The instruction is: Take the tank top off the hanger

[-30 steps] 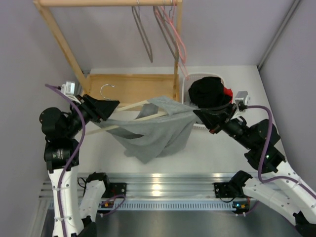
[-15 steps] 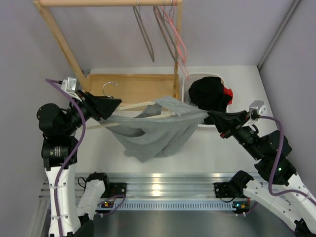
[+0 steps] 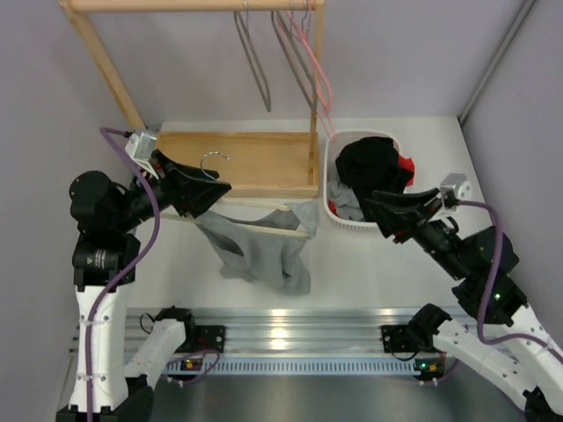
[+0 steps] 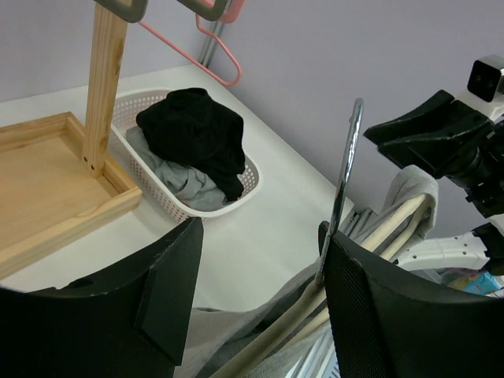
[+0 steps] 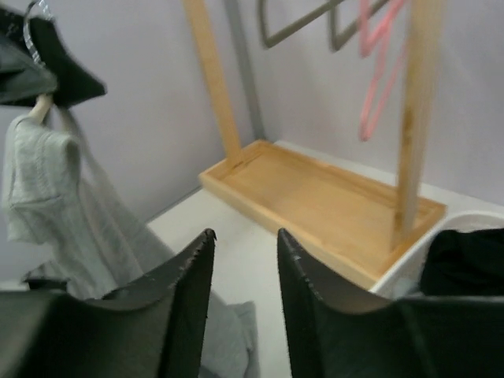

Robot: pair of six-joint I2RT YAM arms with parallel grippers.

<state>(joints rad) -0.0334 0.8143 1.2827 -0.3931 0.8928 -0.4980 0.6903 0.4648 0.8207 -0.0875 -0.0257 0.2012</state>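
A white counter [image 3: 396, 264] against lilac walls carries a pale wooden clothes rack [image 3: 255, 163] with wire hangers. The left gripper [image 3: 218, 198] is clamped on a wooden hanger with a metal hook [image 3: 264, 227], held up in front of the rack base. The grey knit tank top [image 3: 264, 255] is on that hanger, and its lower folds reach the counter. The right gripper [image 3: 374, 209] has its fingers slightly apart and holds nothing. It sits beside a white plastic basket [image 3: 352, 224] of dark clothes.

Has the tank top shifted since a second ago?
Yes. The tank top has swung left, away from the white basket, and sags under the hanger.
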